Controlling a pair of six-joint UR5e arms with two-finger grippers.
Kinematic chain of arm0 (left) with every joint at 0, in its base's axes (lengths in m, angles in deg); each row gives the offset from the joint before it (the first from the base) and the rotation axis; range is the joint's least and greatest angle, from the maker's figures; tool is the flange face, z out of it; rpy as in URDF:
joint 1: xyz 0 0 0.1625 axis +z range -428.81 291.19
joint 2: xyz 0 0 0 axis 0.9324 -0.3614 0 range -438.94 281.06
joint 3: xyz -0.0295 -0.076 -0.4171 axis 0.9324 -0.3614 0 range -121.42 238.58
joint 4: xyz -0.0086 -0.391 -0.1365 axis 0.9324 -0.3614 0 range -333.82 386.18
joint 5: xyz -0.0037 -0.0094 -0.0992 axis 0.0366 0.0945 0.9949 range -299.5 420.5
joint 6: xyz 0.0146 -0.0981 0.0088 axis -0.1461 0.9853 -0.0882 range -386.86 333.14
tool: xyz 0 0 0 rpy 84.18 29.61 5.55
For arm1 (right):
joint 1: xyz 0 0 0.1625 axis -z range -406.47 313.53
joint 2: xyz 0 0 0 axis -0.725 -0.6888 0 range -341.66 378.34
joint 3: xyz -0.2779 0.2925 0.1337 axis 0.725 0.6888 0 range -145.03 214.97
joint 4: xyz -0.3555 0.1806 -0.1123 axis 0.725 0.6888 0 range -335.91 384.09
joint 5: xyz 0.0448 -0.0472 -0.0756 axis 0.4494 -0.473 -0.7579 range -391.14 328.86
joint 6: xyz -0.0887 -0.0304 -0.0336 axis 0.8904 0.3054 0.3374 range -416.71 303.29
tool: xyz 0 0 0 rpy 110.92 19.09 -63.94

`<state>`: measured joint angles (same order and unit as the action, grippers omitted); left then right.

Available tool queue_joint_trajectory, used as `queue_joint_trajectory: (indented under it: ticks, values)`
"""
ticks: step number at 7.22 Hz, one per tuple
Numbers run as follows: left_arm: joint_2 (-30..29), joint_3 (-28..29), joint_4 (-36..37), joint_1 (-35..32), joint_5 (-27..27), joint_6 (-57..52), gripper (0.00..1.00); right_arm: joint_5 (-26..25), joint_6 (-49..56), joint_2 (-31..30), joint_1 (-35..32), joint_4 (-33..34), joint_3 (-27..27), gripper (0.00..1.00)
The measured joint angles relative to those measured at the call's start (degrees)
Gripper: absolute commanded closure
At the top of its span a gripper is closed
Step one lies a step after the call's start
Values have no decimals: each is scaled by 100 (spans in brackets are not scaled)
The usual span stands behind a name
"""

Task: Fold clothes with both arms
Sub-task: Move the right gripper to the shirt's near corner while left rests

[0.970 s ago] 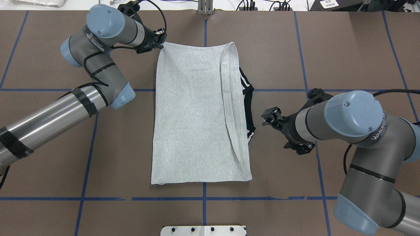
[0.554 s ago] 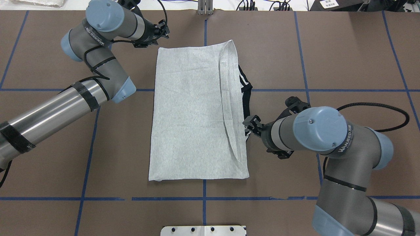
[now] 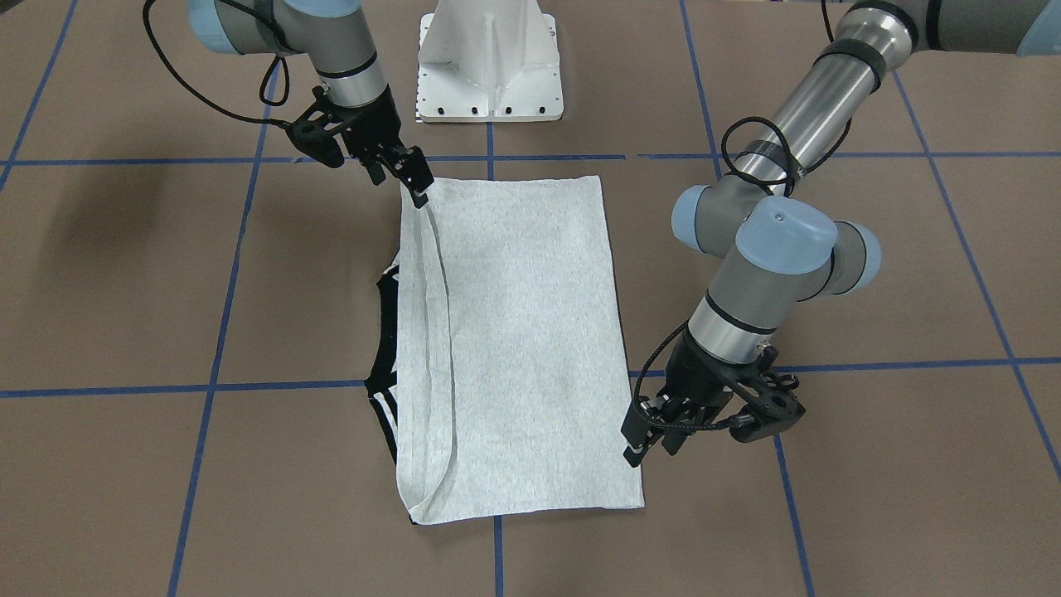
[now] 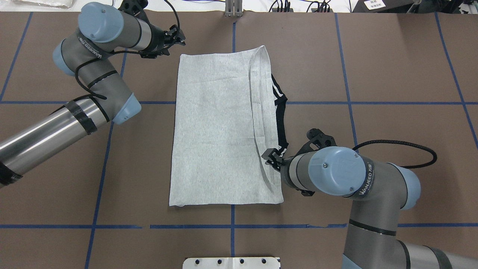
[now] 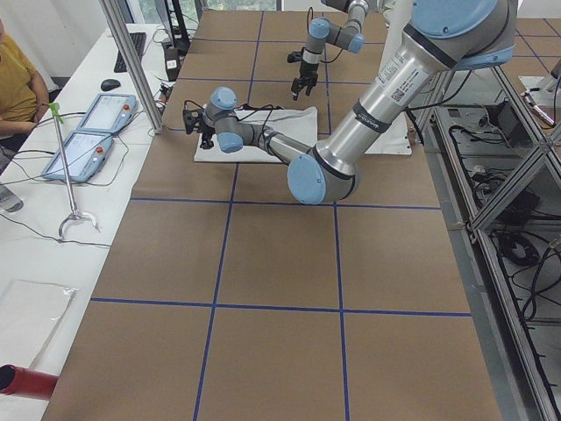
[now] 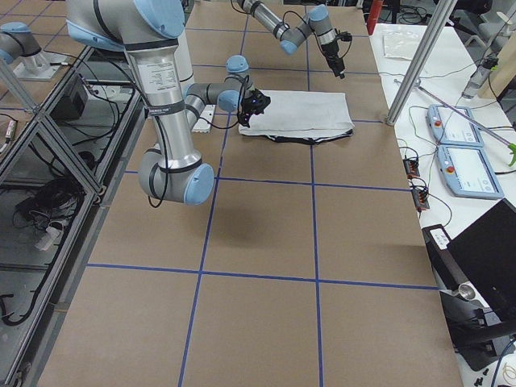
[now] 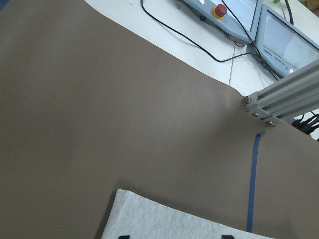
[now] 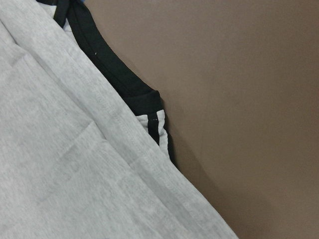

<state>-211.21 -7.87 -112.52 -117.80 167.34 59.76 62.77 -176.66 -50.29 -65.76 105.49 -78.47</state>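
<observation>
Grey heather T-shirt (image 4: 220, 130) lies flat as a long folded rectangle mid-surface. The surface (image 4: 392, 56) is brown paper gridded with blue tape lines (image 4: 373, 102).

Overhead: the black collar (image 4: 282, 112) pokes out from under the folded edge on the robot's right side. Right claw (image 4: 270, 158) is over that edge, by the collar's near end. Front view shows its fingers (image 3: 417, 184) apart, with one tip at the fold line. Hovering above, not touching. Right wrist cam shows no fingers, only stacked hems, collar and striped trim (image 8: 157, 127) up close, nothing pinched.

Left claw (image 4: 178, 37) is off the shirt, beside its far left corner, over bare paper. Overhead doesn't resolve how wide it stands. Left wrist cam does: two black fingertips (image 7: 122, 236) at the frame bottom, wide apart, nothing held, shirt corner under them.

That cam also catches an aluminium post (image 7: 284, 94) and a pendant (image 7: 239, 22) with a red button past the surface edge. Front view shows more of the white pedestal (image 3: 489, 66); overhead only clips its plate. Left side view adds a person (image 5: 13, 88) in a yellow top at the frame edge.
</observation>
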Motion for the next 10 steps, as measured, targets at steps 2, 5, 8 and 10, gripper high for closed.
queue_joint_trajectory:
  ticks: [2, 5, 8, 10]
  values:
    - [234, -283, 11, -24, 303, -12, 32, -123, -462, 298, 222, 418, 134, 0]
    - [418, -508, 23, -27, 345, -8, 32, -400, -1377, 680, 488, 769, 450, 0]
    - [486, -592, 27, -24, 330, -3, 32, -444, -1643, 819, 500, 796, 783, 0]
    - [491, -607, 36, -23, 324, 3, 32, -444, -1656, 798, 520, 805, 823, 1]
